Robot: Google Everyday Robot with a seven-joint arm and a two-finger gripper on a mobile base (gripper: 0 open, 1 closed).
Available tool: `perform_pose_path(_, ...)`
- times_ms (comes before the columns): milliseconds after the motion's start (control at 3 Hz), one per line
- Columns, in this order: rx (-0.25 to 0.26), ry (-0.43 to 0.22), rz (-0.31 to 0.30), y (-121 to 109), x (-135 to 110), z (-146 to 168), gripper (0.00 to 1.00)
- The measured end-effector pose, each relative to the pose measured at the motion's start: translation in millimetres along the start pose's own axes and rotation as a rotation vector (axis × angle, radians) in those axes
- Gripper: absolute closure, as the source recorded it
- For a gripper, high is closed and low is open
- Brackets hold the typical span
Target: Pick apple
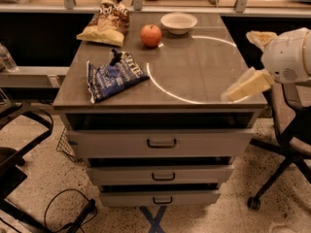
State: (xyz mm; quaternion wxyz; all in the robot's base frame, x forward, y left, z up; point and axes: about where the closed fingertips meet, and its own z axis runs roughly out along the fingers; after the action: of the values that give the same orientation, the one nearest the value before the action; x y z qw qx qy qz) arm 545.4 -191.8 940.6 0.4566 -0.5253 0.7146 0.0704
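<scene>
The apple [151, 35] is small, round and red-orange. It sits upright on the grey tabletop [204, 67] near the far edge, just left of a white bowl [179, 22]. My gripper [234, 92], cream-coloured on a white arm, hangs over the table's front right corner. It is far from the apple, to the right and nearer the camera, and holds nothing.
A yellow chip bag [106, 23] lies at the far left and a blue chip bag [115, 74] at the front left. A ring of light is reflected on the top. Drawers [161, 142] sit below. Office chairs stand at left [19, 144] and right [286, 144].
</scene>
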Motion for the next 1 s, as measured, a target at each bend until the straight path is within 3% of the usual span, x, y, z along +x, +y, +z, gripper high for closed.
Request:
perform_pose_path(333, 0.133, -0.217, -0.034, -39.7, -28.0, 15.7, 0.00)
perform_pose_path(667, 0.203, -0.261, -0.081, -54.4, -46.4, 23.7, 0.00)
perform_pose_path(1000, 0.203, -0.261, -0.081, -54.4, -46.4, 23.7, 0.00)
